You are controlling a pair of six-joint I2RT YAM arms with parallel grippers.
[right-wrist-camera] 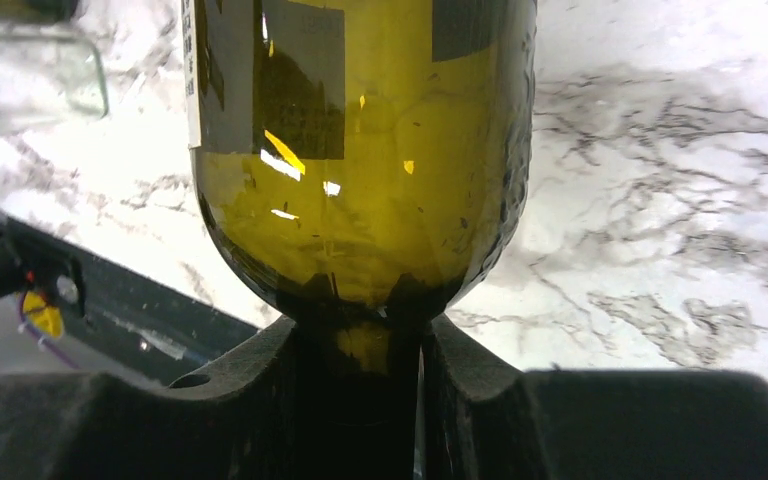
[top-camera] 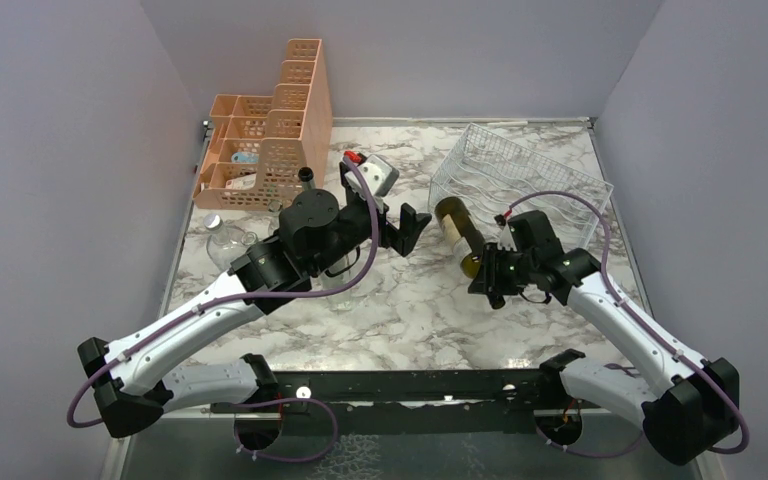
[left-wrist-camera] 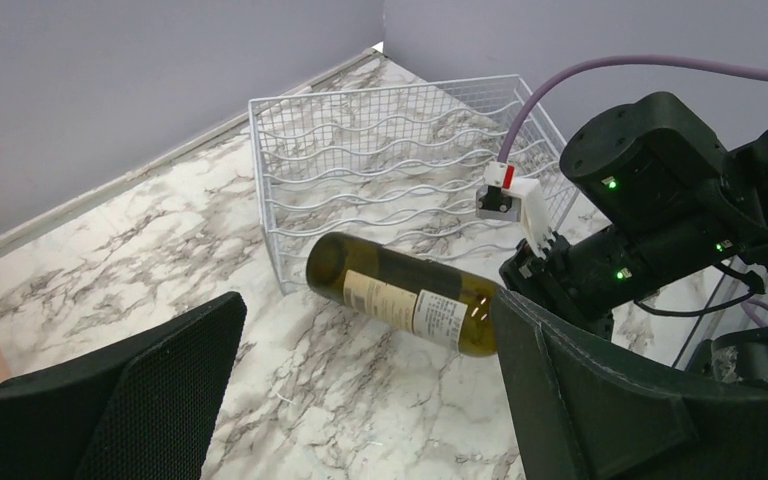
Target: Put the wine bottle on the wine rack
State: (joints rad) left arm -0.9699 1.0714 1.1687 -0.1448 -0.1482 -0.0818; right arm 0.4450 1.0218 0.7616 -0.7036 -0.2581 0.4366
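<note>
The olive-green wine bottle (top-camera: pixel 459 233) with pale labels lies nearly level, its base at the front left corner of the silvery wire wine rack (top-camera: pixel 520 180). It also shows in the left wrist view (left-wrist-camera: pixel 405 293) and fills the right wrist view (right-wrist-camera: pixel 360 150). My right gripper (top-camera: pixel 492 281) is shut on the bottle's neck, its fingers (right-wrist-camera: pixel 260 400) on both sides of it. My left gripper (top-camera: pixel 407 228) is open and empty, to the left of the bottle, with its fingers (left-wrist-camera: pixel 140 400) spread wide. The rack (left-wrist-camera: pixel 400 160) holds no bottle.
A peach perforated stepped organizer (top-camera: pixel 270 135) stands at the back left. A clear jar (top-camera: pixel 222 235) lies near the left edge. A grey device with a red part (top-camera: pixel 372 170) is mounted on my left gripper. The right arm's purple cable (top-camera: pixel 560 205) arcs over the rack.
</note>
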